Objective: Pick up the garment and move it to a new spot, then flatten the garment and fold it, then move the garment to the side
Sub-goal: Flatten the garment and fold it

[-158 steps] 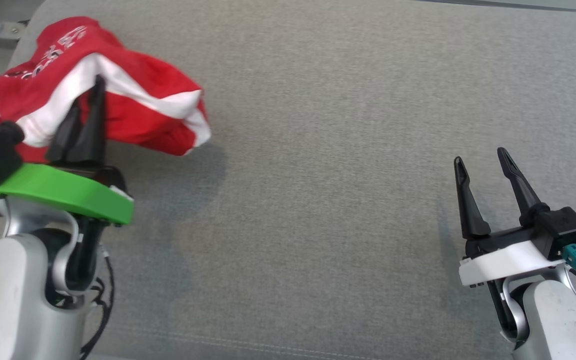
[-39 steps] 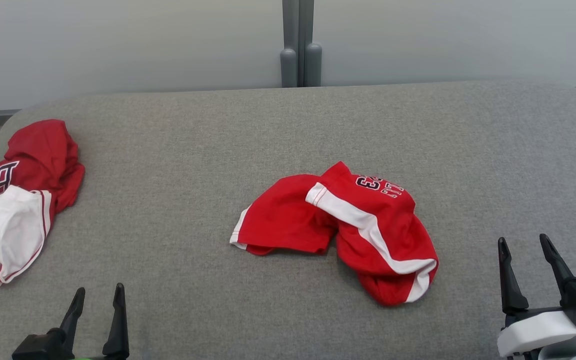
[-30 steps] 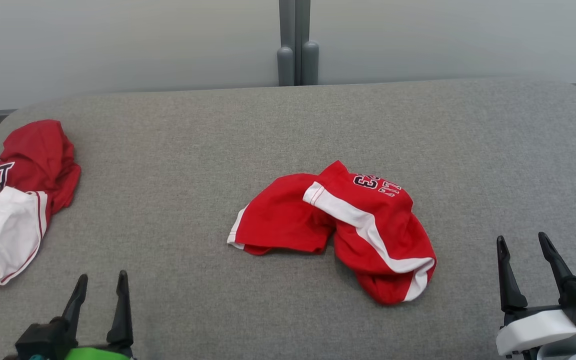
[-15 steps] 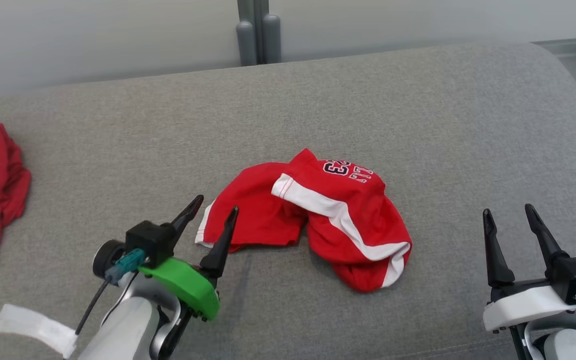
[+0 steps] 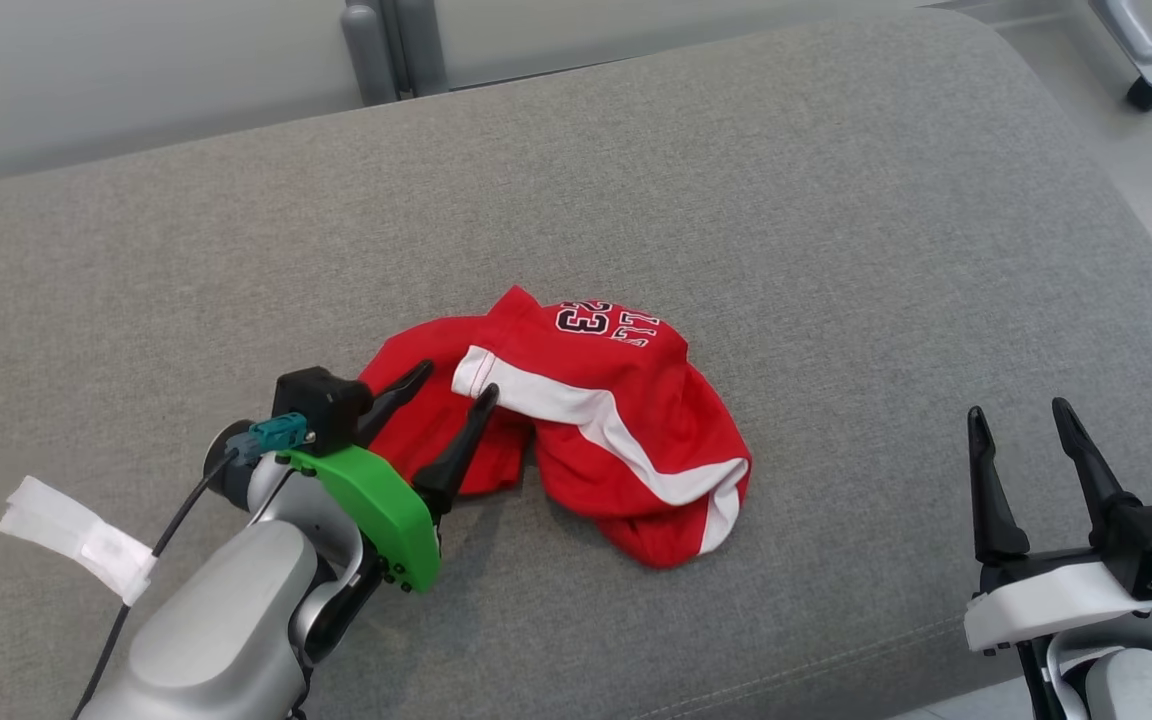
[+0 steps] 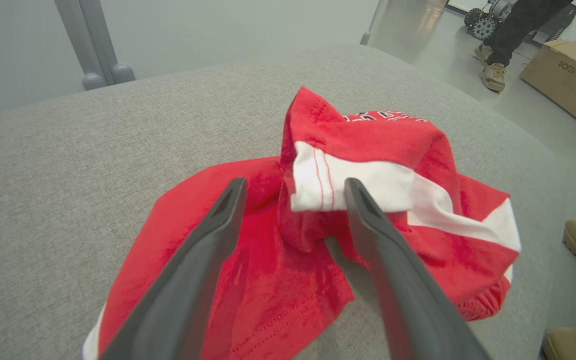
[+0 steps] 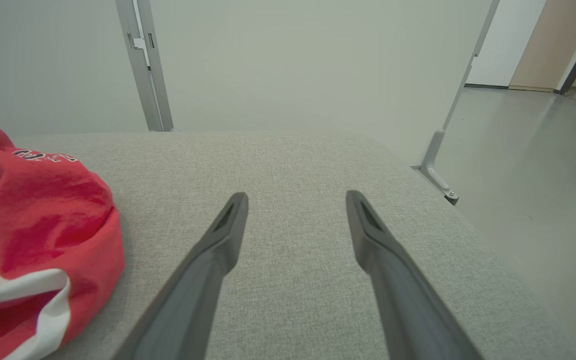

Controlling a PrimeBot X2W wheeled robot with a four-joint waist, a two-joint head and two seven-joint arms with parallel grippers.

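- left gripper (image 5: 458, 380) hangs low over the near-left part of the garment (image 5: 626, 430), its two dark fingers spread wide and nothing between them clamped.
- seen from the left wrist, this gripper (image 6: 294, 182) straddles a raised fold of the garment (image 6: 368, 145): the white band end (image 6: 318, 185), with its thin red stitch lines, sits between the fingertips, closer to the right-hand one.
- whether either finger touches the cloth cannot be told; a flat red flap lies under and before the left-hand finger.
- garment is crumpled in a heap near the middle of the grey fabric-covered counter (image 5: 736, 180), with a broad white band curving across it and the black, white-outlined digits (image 5: 581, 318) on its far side.
- right gripper (image 5: 1018, 408) is released too, fingers parted and empty, standing over bare counter near the front edge, well apart from the garment on its left.
- from the right wrist, the gripper (image 7: 296, 195) points along bare counter (image 7: 293, 155), and the garment (image 7: 43, 215) bulges in at that view's left edge.
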